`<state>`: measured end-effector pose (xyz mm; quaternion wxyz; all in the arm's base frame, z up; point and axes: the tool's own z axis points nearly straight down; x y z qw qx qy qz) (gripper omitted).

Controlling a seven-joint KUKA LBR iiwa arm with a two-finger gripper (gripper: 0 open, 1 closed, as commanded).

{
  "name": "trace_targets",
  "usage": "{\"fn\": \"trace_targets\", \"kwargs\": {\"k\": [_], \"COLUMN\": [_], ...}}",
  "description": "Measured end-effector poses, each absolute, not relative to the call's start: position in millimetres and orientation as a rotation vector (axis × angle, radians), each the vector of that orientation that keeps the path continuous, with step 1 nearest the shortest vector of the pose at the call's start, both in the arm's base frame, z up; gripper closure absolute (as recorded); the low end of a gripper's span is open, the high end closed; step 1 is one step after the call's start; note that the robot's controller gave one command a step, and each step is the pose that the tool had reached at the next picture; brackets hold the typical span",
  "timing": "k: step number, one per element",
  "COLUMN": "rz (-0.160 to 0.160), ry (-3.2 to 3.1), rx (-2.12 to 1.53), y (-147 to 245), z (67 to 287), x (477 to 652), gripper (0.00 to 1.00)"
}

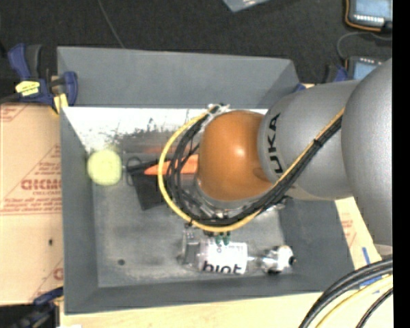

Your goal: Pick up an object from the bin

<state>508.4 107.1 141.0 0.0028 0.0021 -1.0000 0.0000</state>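
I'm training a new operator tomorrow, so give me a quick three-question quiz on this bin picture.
1. True or false: the yellow-green ball lies close to the left wall of the bin.
2. Which thing lies nearest the bin's lower wall in the view? A, the ball; B, the gripper's white label with dark lettering; C, the black and orange tool.
3. Fill in: the rounded cover on the arm's wrist is ___ in colour.

Key: 1 true; 2 B; 3 orange.
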Motion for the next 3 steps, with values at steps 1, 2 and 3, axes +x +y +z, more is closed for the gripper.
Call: {"fn": "trace_targets", "kwargs": {"k": [1,2,3], "rz": [-0.001,-0.001,-0.002], "ry": [-3.144,-3.139,-3.141], "rx": [0.000,0.153,0.114], "y": [106.5,58.4,39.0], "z": [145.5,94.3,91.9], "x": [510.1,485.5,478.5], "gripper": [0.00,0.00,0.00]}}
